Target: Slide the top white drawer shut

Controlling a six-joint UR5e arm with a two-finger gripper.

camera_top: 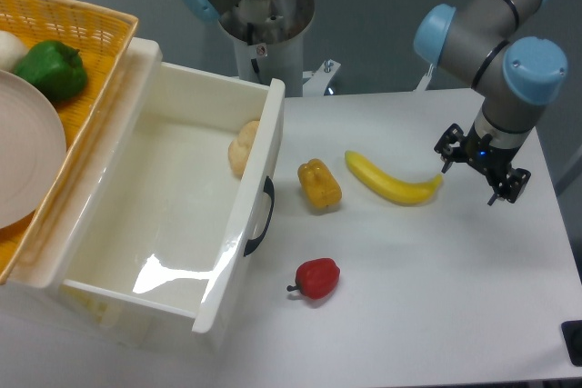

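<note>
We see the top white drawer [173, 215] pulled far out of its cabinet at the left of the scene, its glossy inside open to view and catching a bright glare near its front. Its front panel runs from far to near along the middle of the picture, and the curved black handle [259, 217] sits on the right face of that panel, toward the table. Inside the drawer, against the front wall at the far end, lies a pale, bread-like lump [243, 147].

Above and left of the drawer, a yellow wicker basket [86, 34] rests on the cabinet top. It holds a green pepper [51, 70], a pale plate [23, 161], and a small white item at the picture's edge that we cannot identify.

On the white table [436, 297] to the right of the drawer front lie a yellow pepper [319, 184], just beside it a banana [391, 184], and nearer to us a red pepper [317, 278].

The arm reaches in from the far right, and its gripper [482, 170] hangs at the right end of the banana, well apart from the drawer. One dark finger [446, 147] looks close to the banana's tip; we cannot tell whether it touches. The fingers are spread apart with nothing between them.
</note>
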